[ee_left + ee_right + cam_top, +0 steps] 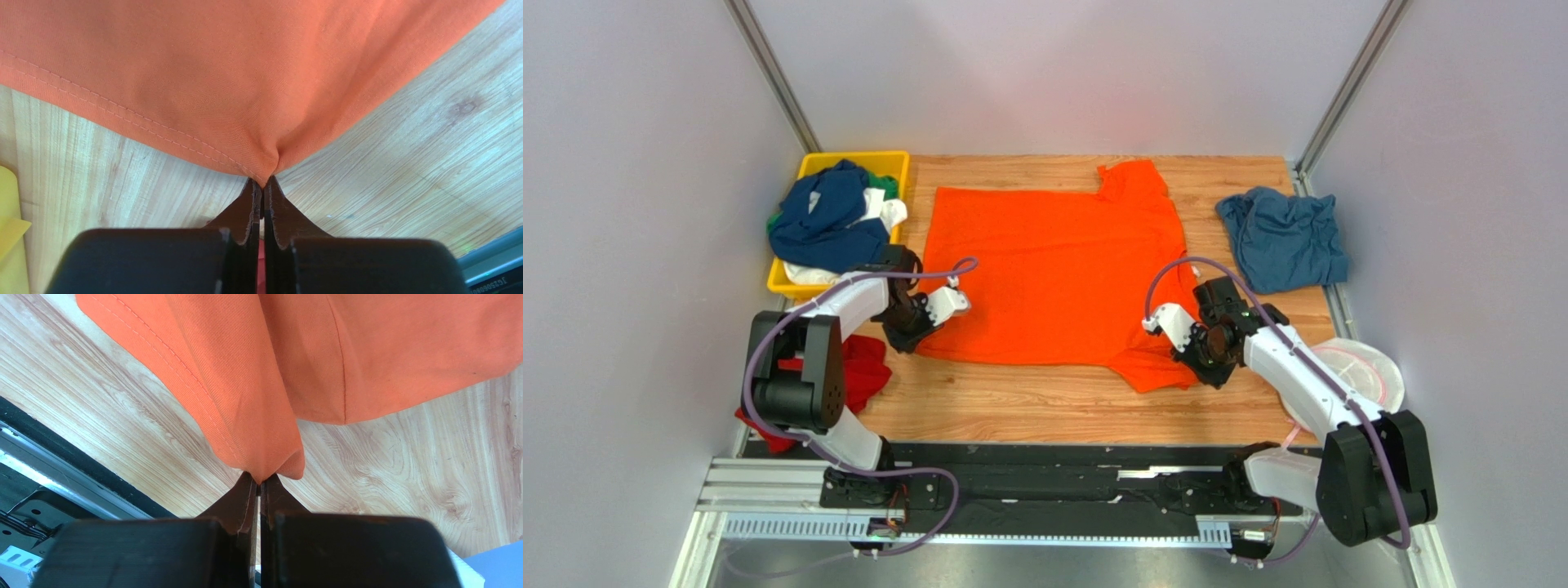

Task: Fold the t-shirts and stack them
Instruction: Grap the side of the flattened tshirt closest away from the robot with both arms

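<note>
The orange t-shirt [1051, 263] is spread flat across the middle of the table [1038, 410], not yet folded. Its near-left hem corner is pinched by the left fingers [253, 199], and its near-right sleeve is pinched by the right fingers [245, 493]; both pairs are pressed together on the cloth. The first fold appears to be only beginning. No folded stack is seen. A steel-blue t-shirt [1284, 239] is left crumpled at the far right edge. Navy [830, 221], white and green shirts are heaped in the yellow tray [879, 162] at the far left corner, and a red t-shirt [864, 374] lies by the near left edge. Nearly all of the task is judged to remain.
</note>
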{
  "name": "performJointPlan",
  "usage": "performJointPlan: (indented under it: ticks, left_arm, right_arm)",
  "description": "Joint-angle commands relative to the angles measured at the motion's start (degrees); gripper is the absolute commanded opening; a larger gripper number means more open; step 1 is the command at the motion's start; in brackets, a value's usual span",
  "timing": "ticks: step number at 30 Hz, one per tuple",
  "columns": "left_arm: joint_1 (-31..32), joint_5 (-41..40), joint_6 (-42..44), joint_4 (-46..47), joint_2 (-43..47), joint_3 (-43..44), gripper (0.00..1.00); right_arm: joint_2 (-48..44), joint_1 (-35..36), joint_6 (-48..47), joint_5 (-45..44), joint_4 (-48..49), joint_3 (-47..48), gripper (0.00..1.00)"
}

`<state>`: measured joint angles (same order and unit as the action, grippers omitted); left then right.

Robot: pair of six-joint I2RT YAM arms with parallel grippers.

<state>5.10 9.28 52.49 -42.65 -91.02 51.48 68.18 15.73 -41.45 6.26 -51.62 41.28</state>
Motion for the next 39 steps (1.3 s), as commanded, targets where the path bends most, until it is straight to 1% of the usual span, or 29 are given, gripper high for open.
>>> performJointPlan:
  ticks: [1, 11, 16, 21, 25, 29, 32, 35, 39]
  left_arm:
    - [-0.27, 2.94, -0.72, -1.29, 0.93, 0.72, 0.0]
    - [-0.27, 4.43, -5.11, -1.64, 8.75, 0.28, 0.0]
    - [-0.27, 5.31, -8.19, -2.08, 16.04, -0.68, 0.0]
    - [-0.27, 6.1, -9.77, -3.4, 24.29, -1.56, 0.0]
    - [-0.27, 5.75, -9.69, -4.45, 27.3, -1.12, 0.0]
    - [-0.27, 5.05, -9.25, -4.72, 26.52, 0.45, 0.0]
    - [-0.27, 5.22, -9.34, -4.37, 23.97, 2.48, 0.0]
    - [-0.27, 5.75, -9.51, -3.41, 20.54, 4.94, 0.0]
    - [-0.27, 5.49, -9.77, -2.0, 13.43, 8.71, 0.0]
  right_arm:
    - [-1.82, 0.01, 0.14, -0.2, -1.12, 1.96, 0.0]
    - [-6.74, 0.09, 1.55, 1.47, -5.77, 3.55, 0.0]
    - [-9.2, 0.01, 2.95, 1.91, -7.97, 5.56, 0.0]
    - [-12.19, 0.01, 3.39, 1.65, -10.87, 9.6, 0.0]
    - [-12.29, 0.09, 3.57, 1.21, -12.02, 12.5, 0.0]
    - [-10.88, 0.09, 3.75, 0.77, -12.11, 15.32, 0.0]
    - [-9.04, 0.01, 3.66, -0.02, -11.41, 17.68, 0.0]
    - [-6.5, 0.01, 3.22, -0.55, -10.27, 20.23, 0.0]
    - [-1.4, 0.09, 2.69, -0.99, -9.21, 24.98, 0.0]
